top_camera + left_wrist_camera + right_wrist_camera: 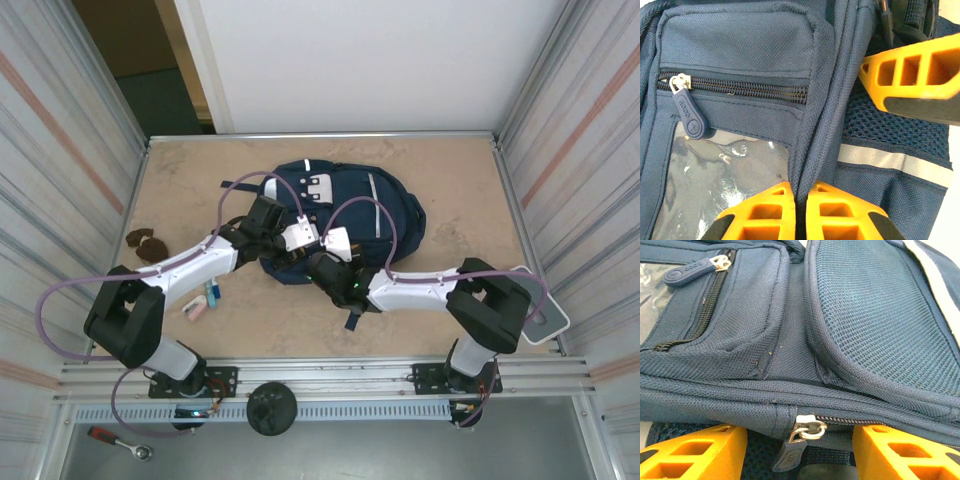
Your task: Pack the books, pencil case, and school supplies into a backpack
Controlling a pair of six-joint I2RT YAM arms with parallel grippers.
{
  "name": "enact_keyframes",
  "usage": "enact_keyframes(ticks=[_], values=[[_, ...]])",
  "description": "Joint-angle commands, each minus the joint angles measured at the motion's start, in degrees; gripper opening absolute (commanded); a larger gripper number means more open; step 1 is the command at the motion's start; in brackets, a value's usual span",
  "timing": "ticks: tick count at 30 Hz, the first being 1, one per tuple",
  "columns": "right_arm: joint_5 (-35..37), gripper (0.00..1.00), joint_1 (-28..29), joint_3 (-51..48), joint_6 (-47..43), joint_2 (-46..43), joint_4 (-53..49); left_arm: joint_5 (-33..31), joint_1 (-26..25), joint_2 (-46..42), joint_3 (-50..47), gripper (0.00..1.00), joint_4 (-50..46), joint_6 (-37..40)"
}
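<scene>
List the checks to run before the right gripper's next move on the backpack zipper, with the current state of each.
1. Left gripper clamped on the backpack: ok, jaws closed on a fabric seam.
2. Right gripper open: ok, jaws well apart.
3. Zipper pull between the right jaws: ok, roughly centred.
4. Main zipper opened: not ok, the teeth beside the slider look closed.
5. School supplies out of the grippers' way: ok, lying beside the left arm, apart from both grippers.
</scene>
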Motion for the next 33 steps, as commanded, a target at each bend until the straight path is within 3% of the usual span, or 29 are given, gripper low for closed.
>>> enact_keyframes(ticks=[1,10,24,28,33], values=[[7.18,0.55,0.41,3.10,3.66,1.79,-5.50,4.06,-0.05,-2.28,2.04,0.00,0.11,-1.49],[9.51,0.41,1.21,4.14,3.16,1.32,-9.87,3.76,0.01,-1.76,2.21,0.00,0.33,-1.40],[8.23,0.03,1.49,2.58,-2.14,-0.77,-8.07,1.75,0.01,-0.22,2.47,0.00,-0.11,-0.82],[5.76,0.00,0.38,-0.32,-5.41,-3.22,-4.72,0.42,0.02,0.17,2.45,0.00,-0.38,-0.39],[-4.24,0.00,-1.85,-6.75,-10.61,-9.51,2.42,-1.91,0.20,0.96,2.05,0.00,-0.11,0.84]])
